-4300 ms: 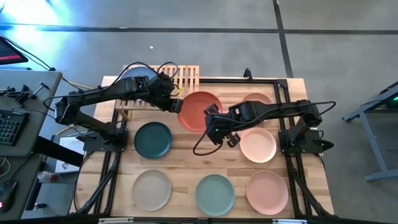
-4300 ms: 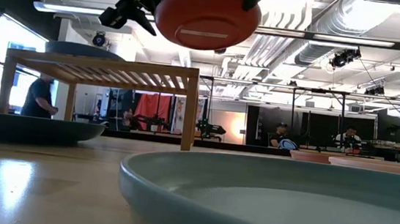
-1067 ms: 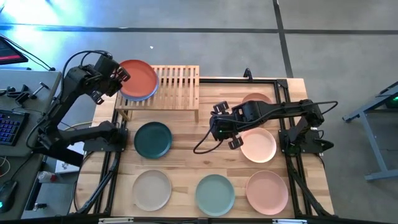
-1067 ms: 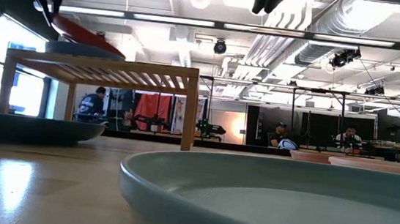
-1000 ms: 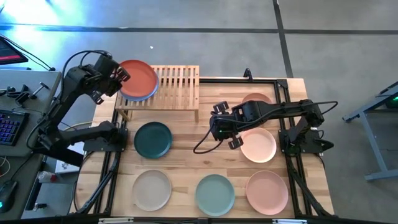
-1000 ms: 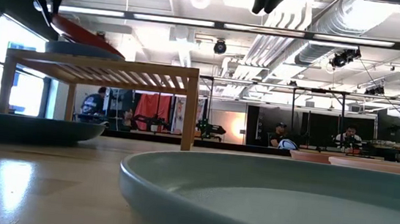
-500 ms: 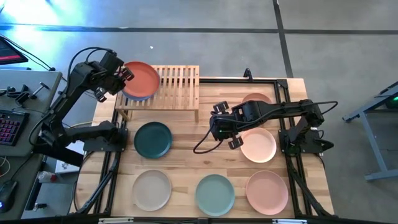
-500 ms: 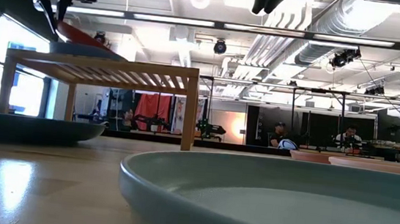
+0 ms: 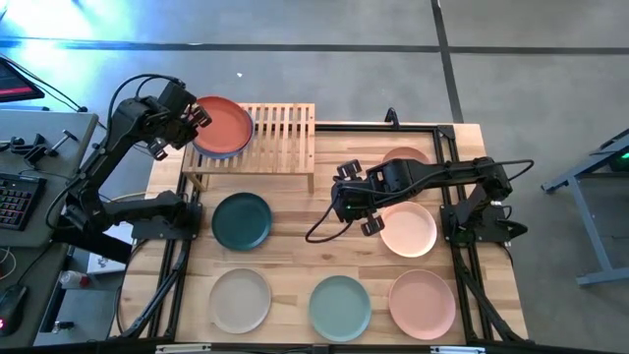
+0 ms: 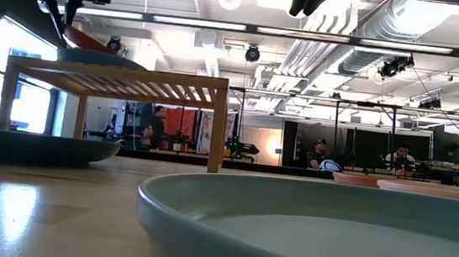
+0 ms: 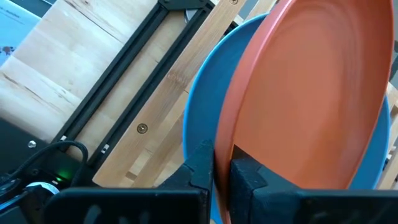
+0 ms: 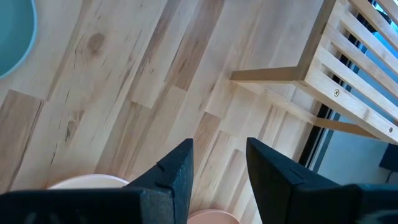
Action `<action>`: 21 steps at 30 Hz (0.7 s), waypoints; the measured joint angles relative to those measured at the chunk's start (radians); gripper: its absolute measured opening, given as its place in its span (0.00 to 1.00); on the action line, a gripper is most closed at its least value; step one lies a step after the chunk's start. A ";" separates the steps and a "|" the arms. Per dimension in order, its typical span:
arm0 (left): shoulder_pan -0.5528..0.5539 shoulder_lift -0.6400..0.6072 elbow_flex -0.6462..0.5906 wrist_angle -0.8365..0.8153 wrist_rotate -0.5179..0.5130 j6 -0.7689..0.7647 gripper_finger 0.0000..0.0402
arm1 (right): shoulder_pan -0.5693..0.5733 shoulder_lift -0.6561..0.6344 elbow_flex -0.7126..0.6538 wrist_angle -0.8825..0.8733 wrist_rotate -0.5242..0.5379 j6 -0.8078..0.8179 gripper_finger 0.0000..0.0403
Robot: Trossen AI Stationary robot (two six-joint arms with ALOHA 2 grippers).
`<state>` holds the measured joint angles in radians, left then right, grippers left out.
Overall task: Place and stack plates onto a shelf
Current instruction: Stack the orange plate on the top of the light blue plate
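Because the terracotta plate point(image 9: 222, 124) must stack squarely on the blue plate point(image 11: 205, 99) at the shelf point(image 9: 280, 136) end, our left gripper point(image 9: 187, 120) pinches its rim, while our right gripper point(image 9: 351, 205) waits open mid-table.

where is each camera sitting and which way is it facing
High view: overhead, looking straight down on the shelf, both arms showing.
Low view: tabletop height, level past the sage green plate into the room; arms enter from above.
Left wrist view: on the left arm, its jaws pinching the terracotta plate over the blue plate.
Right wrist view: on the right arm, open jaws above bare wood.
Shared: the high and left wrist views both show the terracotta plate.
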<state>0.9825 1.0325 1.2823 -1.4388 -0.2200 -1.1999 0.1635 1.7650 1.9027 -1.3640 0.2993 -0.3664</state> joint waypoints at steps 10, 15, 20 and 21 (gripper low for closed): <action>0.000 0.001 0.000 0.000 0.026 0.049 0.17 | 0.000 0.000 0.000 0.000 0.000 0.003 0.31; 0.000 0.003 0.000 -0.006 0.086 0.049 0.20 | 0.000 0.000 0.000 0.000 0.000 0.000 0.31; 0.000 0.003 0.000 -0.015 0.127 0.060 0.20 | 0.000 0.000 0.000 0.000 0.003 -0.008 0.31; 0.000 0.002 0.000 -0.015 0.130 0.060 0.20 | 0.000 0.000 0.000 0.000 0.003 -0.008 0.31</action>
<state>0.9825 1.0348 1.2823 -1.4540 -0.0900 -1.1400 0.1635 1.7649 1.9026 -1.3643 0.3023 -0.3744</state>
